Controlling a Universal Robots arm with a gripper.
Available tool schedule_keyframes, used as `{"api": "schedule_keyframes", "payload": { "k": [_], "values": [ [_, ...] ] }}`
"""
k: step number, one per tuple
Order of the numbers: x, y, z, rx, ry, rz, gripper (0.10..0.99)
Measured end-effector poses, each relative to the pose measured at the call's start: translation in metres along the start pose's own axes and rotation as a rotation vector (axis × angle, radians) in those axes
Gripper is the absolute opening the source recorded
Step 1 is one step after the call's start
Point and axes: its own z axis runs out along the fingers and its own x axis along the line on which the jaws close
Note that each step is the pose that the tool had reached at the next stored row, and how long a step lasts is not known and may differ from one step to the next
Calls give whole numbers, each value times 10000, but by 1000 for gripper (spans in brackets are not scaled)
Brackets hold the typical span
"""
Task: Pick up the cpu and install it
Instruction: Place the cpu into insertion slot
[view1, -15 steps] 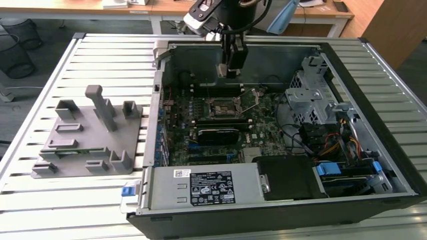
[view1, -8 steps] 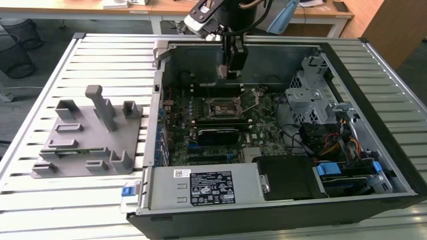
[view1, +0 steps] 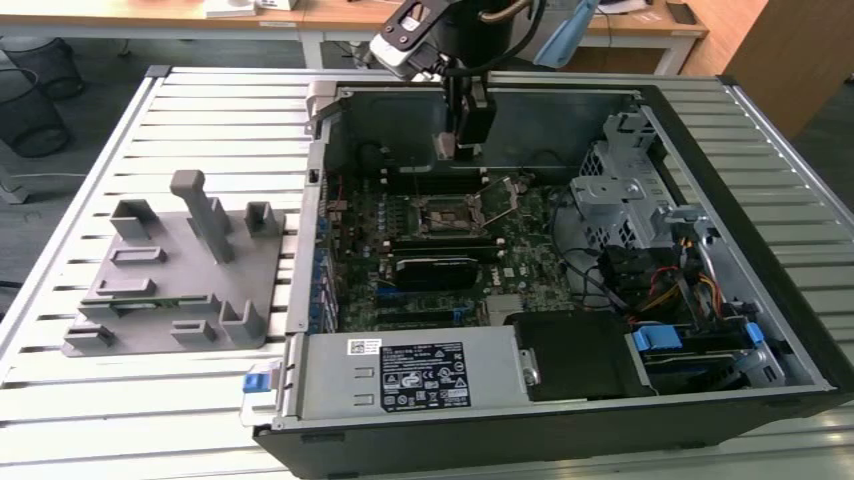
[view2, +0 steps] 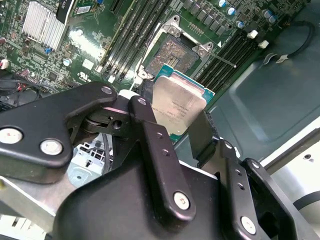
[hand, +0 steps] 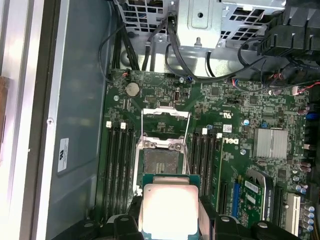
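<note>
The cpu (view2: 178, 106) is a thin square chip with a pale silver top and a green edge, and my gripper (view2: 172, 119) is shut on it, one black finger on each side. In the first wrist view the cpu (hand: 167, 206) hangs just short of the open dark socket (hand: 161, 160), whose metal frame (hand: 165, 125) is flipped up. In the exterior view my gripper (view1: 463, 143) points down inside the open computer case (view1: 694, 120), above the board and slightly behind the socket (view1: 447, 215).
A grey fixture (view1: 174, 270) carrying a green memory strip (view1: 127, 293) sits on the slatted table at the exterior view's left. Memory slots (hand: 120, 170) flank the socket. A metal drive cage (view1: 627, 190), loose cables (view1: 667, 290) and the power supply (view1: 400, 372) crowd the case.
</note>
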Motion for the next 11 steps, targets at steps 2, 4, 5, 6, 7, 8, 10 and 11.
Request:
{"api": "schedule_keyframes", "payload": {
  "k": [2,4,5,6,7,8,10,11],
  "values": [
    [0,0,10,0,0,0,525],
    [0,0,19,0,0,0,525],
    [0,0,23,0,0,0,525],
    [0,0,28,0,0,0,525],
    [0,0,32,0,0,0,525],
    [0,0,35,0,-1,0,525],
    [0,0,44,0,0,0,525],
    [0,0,49,0,0,0,525]
  ]
}}
